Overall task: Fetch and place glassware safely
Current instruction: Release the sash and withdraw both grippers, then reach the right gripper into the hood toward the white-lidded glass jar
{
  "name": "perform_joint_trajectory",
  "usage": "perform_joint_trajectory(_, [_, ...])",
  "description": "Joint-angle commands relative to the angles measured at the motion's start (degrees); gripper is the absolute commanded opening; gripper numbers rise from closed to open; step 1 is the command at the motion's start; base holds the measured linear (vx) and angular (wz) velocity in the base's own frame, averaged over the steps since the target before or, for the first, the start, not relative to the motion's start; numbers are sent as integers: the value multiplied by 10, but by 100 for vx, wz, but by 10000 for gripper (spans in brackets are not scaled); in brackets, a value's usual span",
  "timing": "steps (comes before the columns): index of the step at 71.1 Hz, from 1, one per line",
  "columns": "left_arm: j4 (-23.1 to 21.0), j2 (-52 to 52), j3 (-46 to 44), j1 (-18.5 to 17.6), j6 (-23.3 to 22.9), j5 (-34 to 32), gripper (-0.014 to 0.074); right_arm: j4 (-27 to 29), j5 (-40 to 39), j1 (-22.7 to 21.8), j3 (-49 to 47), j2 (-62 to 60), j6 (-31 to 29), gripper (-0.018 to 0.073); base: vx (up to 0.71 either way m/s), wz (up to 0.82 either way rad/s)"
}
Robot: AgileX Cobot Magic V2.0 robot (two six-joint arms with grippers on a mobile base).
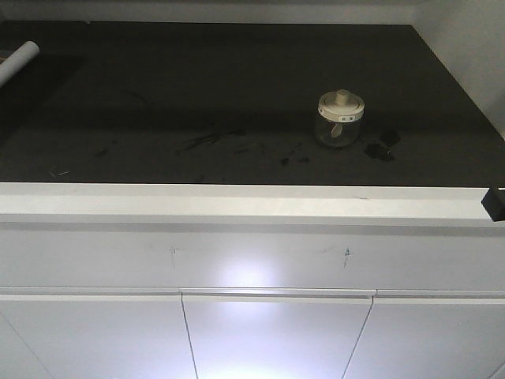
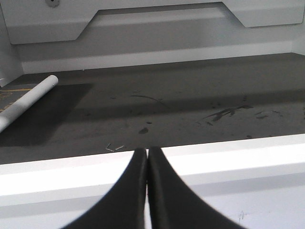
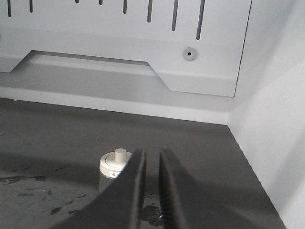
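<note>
- Where to find the glass jar?
- Right of middle on the dark counter. Upright, cream lid on, knob on top. Black smudges just beside it, on the right.
- And the right gripper?
- Short of the jar, not touching it. Fingers parted by only a thin slit, holding nothing. Jar partly hidden behind one finger in the wrist view.
- Left gripper?
- Closed tight, fingers touching, empty, over the white front edge.
- Anything else?
- White tube at the far left of the counter, well apart from the jar.
</note>
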Motion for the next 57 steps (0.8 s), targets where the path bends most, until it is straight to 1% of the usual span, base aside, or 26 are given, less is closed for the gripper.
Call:
perform_joint_trajectory(1, [-4,1,-15,1,-7,-42,-7,-2,-40,4,-15,3,5,181,0,0])
perform_joint_trajectory(13, [-4,1,-15,2,-7,-42,-7,-32,-56,28,-15,39,4,385,0,0])
perform_joint_trajectory(20, [-4,1,-15,2,-7,-42,-7,-45,-83,44,-15,70,5,449,0,0])
perform_joint_trajectory(30, [-4,1,-15,2,-7,-42,-7,-45,-130,50,-17,130,5,461,0,0])
perform_joint_trajectory(43, [-4,1,-15,2,-7,-42,-7,-44,-232,50,-23,238,5,460,0,0])
perform_joint_trajectory(47, [-4,1,-15,2,-7,-41,-7,-43,-246,50,-35,274,5,460,0,0])
perform_joint_trajectory(57, [-4,1,-15,2,-7,-41,-7,-33,-254,50,-104,367,5,460,0,0])
